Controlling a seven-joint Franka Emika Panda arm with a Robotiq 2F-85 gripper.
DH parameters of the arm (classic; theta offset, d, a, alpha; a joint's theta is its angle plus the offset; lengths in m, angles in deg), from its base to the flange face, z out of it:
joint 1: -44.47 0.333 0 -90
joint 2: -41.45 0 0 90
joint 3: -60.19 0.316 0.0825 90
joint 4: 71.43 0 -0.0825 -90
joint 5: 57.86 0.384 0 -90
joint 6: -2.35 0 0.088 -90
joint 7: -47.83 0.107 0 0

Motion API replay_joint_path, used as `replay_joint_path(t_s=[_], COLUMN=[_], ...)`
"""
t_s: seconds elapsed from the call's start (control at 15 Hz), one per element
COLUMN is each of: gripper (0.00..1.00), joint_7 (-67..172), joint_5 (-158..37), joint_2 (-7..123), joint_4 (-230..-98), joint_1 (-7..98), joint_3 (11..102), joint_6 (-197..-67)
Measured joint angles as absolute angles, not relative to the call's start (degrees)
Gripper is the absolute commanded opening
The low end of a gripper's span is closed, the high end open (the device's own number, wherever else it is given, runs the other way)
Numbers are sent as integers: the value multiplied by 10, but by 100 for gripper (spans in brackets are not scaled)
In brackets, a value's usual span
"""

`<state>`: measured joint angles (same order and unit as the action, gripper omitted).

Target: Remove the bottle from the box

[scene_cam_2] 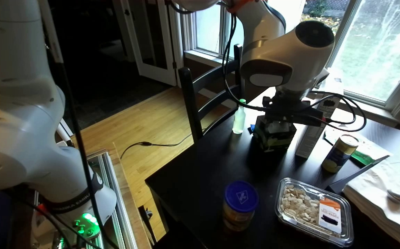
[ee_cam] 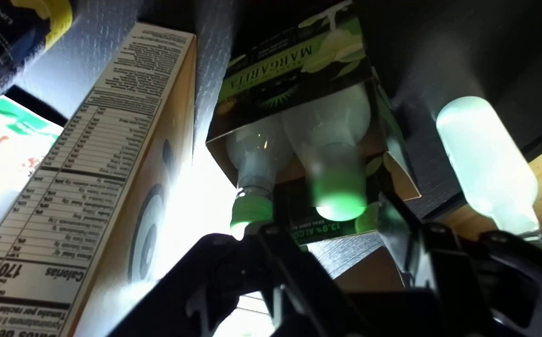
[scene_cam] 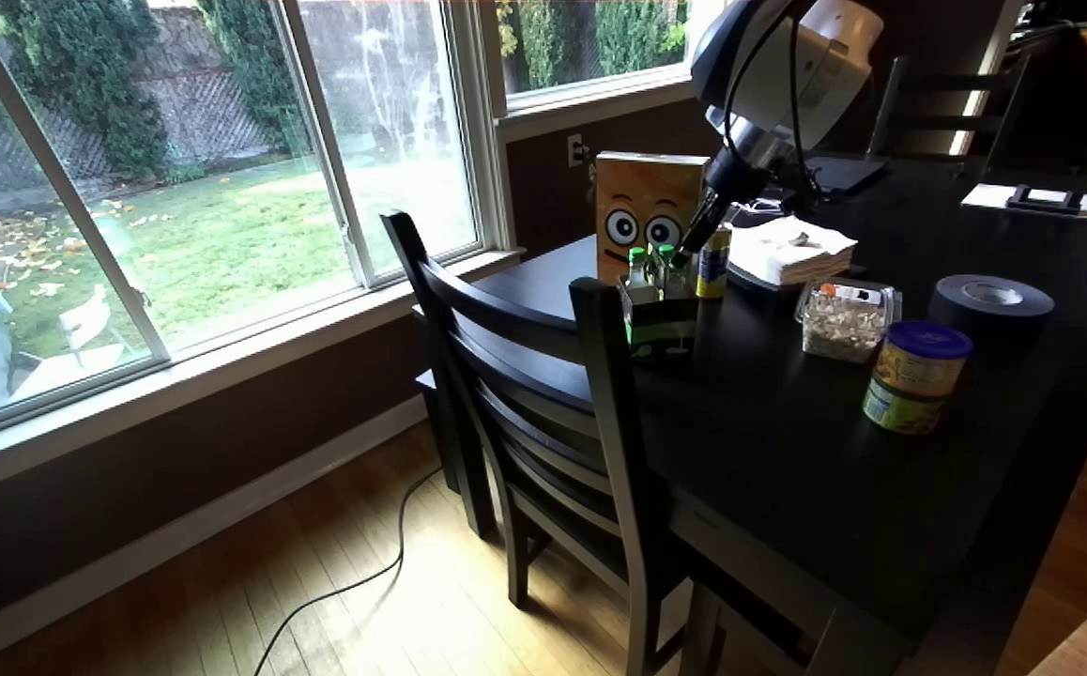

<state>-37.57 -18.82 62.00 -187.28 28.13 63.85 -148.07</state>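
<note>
- In the wrist view, the black two-fingered gripper (ee_cam: 332, 215) hangs over the black-and-green rectangular cardboard carton (ee_cam: 271, 70), whose front reads MARGARITA.
- Its fingers (ee_cam: 397, 234) stand apart, one on each side of the round green cap (ee_cam: 339, 187) of a clear, round-shouldered bottle (ee_cam: 329, 117). A gap shows on both sides of that cap; I cannot tell how deep the tips reach along it.
- This bottle stands inside the carton, its shoulder at the level of the rim and its neck and cap rising above.
- A second clear bottle with a green cap (ee_cam: 251, 210) stands in the same carton, just beside the one between the fingers. In the wrist view one finger lies between the two caps; whether it touches this cap, I cannot tell.
- A slim pale-green bottle (scene_cam_2: 239, 121) stands upright on the black wooden table (scene_cam_2: 200, 173), outside the carton, near it and clear of the fingers.
- In an exterior view the gripper slants down to the green caps, its tips close to them. The black wooden chair (scene_cam: 611, 394) partly hides the carton there.
- The tan cardboard box with cartoon eyes (scene_cam: 642, 192) stands upright behind the carton in that view.
- The blue-and-yellow cylindrical can (scene_cam_2: 340, 152) stands near that box.
- Well apart from the gripper are the blue-lidded round tub (scene_cam_2: 240, 205), the clear plastic tub of pale pieces (scene_cam_2: 330, 214) and the black roll of tape (scene_cam: 992, 300).
</note>
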Motion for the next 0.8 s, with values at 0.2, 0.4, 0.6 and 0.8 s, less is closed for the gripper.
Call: replay_joint_path(t_s=[0.2,0.4,0.6,0.8], gripper=[52,54,28,6], joint_7=[-391,-401,-408,-416], joint_5=[-174,-169,-164,-159], joint_2=[625,632,640,647], joint_4=[-1867,-1864,-1860,-1857], joint_1=[279,278,277,276], joint_3=[642,644,648,650], joint_6=[-1481,-1481,-1481,-1481])
